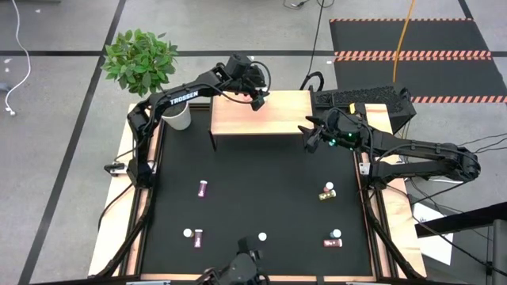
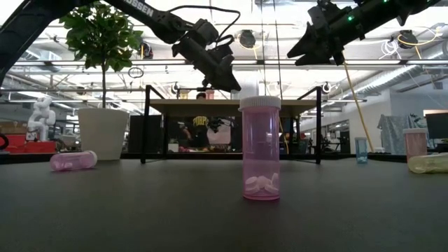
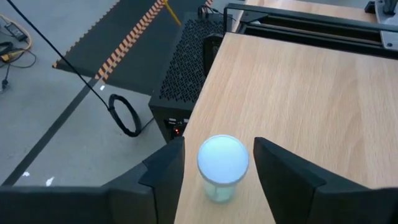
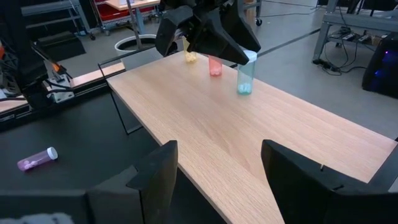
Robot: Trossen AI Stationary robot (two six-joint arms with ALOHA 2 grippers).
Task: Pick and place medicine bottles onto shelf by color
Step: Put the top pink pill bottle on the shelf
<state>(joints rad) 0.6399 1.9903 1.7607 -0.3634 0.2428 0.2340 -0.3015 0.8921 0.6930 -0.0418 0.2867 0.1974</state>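
Observation:
The shelf (image 1: pixel 261 119), a light wooden board on thin dark legs, stands at the table's far side. A teal medicine bottle (image 3: pixel 222 163) with a white cap stands upright on its top. My left gripper (image 3: pixel 217 177) is open with one finger on each side of it, a gap showing on both sides. A pink bottle (image 4: pixel 214 65) and a yellow bottle (image 4: pixel 191 57) stand farther along the shelf, beyond the teal one (image 4: pixel 245 76). My right gripper (image 1: pixel 310 134) hovers open and empty over the shelf's right near corner.
Loose bottles stay on the black table: a pink one lying at the left (image 1: pixel 203 188), a yellow one at the right (image 1: pixel 326 192), others near the front edge (image 1: pixel 198 237) (image 1: pixel 333 241). A potted plant (image 1: pixel 142 59) stands left of the shelf. A black box stands beyond the shelf's right end.

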